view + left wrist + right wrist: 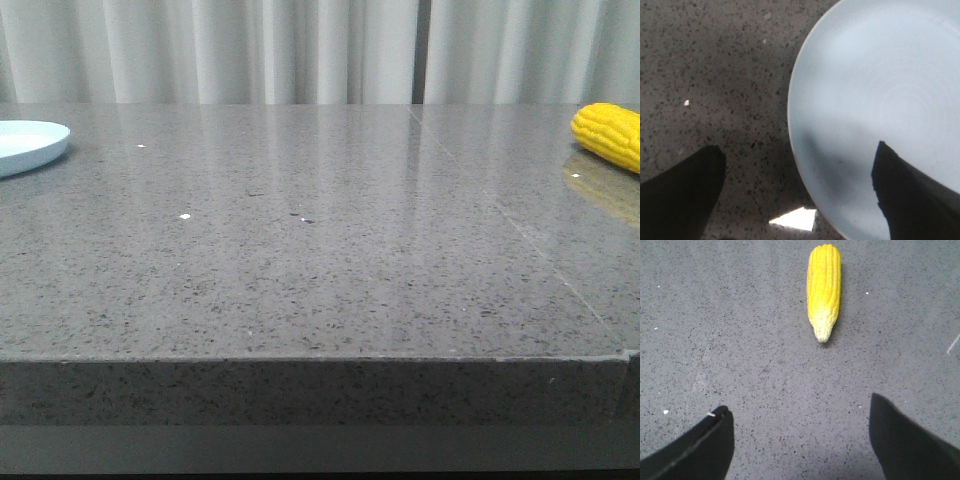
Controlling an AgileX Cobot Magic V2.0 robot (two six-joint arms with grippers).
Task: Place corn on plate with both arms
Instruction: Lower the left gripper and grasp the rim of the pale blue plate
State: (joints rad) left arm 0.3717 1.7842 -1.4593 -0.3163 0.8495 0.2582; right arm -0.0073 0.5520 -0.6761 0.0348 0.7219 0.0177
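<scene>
The yellow corn (609, 134) lies on the grey table at the far right edge of the front view. In the right wrist view the corn (824, 287) lies lengthwise ahead of my right gripper (799, 407), pale tip toward the fingers, well apart from them. That gripper is open and empty. The pale blue-white plate (28, 143) sits at the far left of the front view. In the left wrist view my left gripper (800, 157) is open and empty above the plate's rim (790, 107), one finger (907, 192) over the plate, the other over bare table. Neither gripper shows in the front view.
The grey speckled stone table (320, 240) stretches between plate and corn, with its front edge near the camera. Pale curtains (300, 50) hang behind the table. A small white scrap (795, 219) lies on the table near the plate's rim.
</scene>
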